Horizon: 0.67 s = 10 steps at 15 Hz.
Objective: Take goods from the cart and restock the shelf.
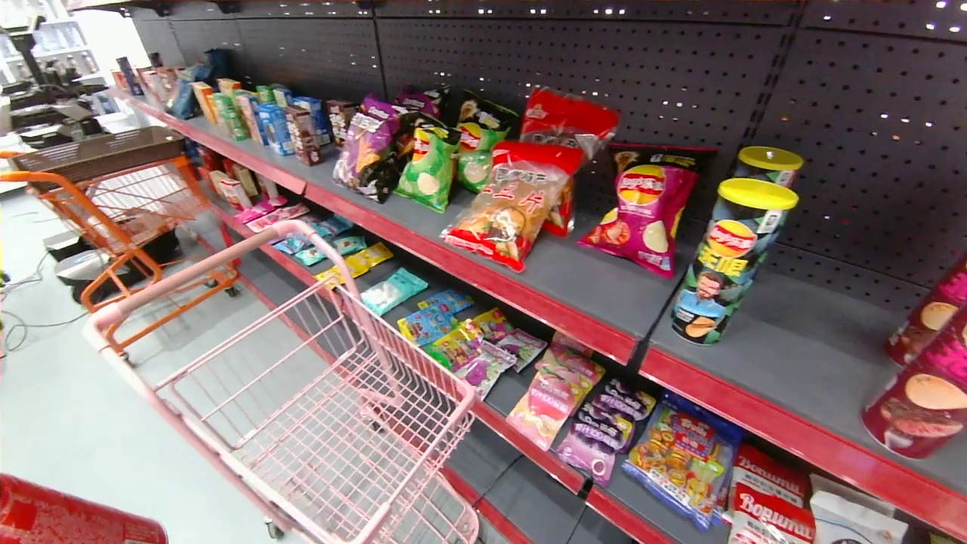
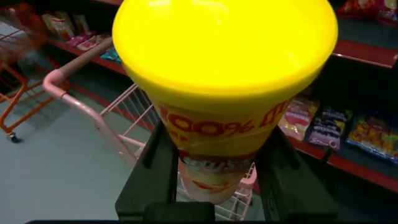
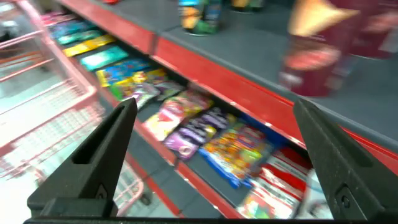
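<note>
Your left fingers [image 2: 152, 180] grip the yellow-lidded chip canister [image 2: 224, 50] by its body, its long axis pointing lid-first at the wrist camera, near the pink cart [image 1: 249, 249]. Your right fingers [image 3: 99, 162] are spread and empty. The shelf's [image 1: 793, 355] bare gap lies forward and rightward.

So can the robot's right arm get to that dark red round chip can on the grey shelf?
Probably yes. The right gripper is open and empty, and the dark red round chip can stands up front on the grey shelf, with nothing between them.
</note>
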Tool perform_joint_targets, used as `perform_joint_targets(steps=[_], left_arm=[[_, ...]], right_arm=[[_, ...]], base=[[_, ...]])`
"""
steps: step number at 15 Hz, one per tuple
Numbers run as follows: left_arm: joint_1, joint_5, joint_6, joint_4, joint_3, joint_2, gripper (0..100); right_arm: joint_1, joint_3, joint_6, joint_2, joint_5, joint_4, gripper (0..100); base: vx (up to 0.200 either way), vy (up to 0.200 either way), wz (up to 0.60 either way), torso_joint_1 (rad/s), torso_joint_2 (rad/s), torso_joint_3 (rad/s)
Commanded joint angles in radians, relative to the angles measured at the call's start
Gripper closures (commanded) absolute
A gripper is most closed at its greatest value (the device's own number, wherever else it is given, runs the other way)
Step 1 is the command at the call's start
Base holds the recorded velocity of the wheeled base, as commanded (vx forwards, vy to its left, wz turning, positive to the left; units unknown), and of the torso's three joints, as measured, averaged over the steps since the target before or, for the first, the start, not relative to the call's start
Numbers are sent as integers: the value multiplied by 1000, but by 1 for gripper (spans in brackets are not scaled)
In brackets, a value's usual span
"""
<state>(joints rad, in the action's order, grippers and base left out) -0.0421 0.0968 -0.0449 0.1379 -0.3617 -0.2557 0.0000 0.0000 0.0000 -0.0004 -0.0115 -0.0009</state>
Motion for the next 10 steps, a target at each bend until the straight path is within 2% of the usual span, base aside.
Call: perform_joint_targets(steps=[1,3,10], left_arm=[[-1,-2,-20,6,-16,-14,100],[-2,-2,-59,11,-2,-11,100],[-2,-3,-64,42,-2,-16,100]], right_arm=[[0,0,0,0,-1,-1,0],[0,0,0,0,-1,-1,0],[0,0,0,0,-1,-1,0]], base=[[0,0,-600,22,-2,-2],[0,0,-600,5,0,2],[0,0,-600,4,4,2]])
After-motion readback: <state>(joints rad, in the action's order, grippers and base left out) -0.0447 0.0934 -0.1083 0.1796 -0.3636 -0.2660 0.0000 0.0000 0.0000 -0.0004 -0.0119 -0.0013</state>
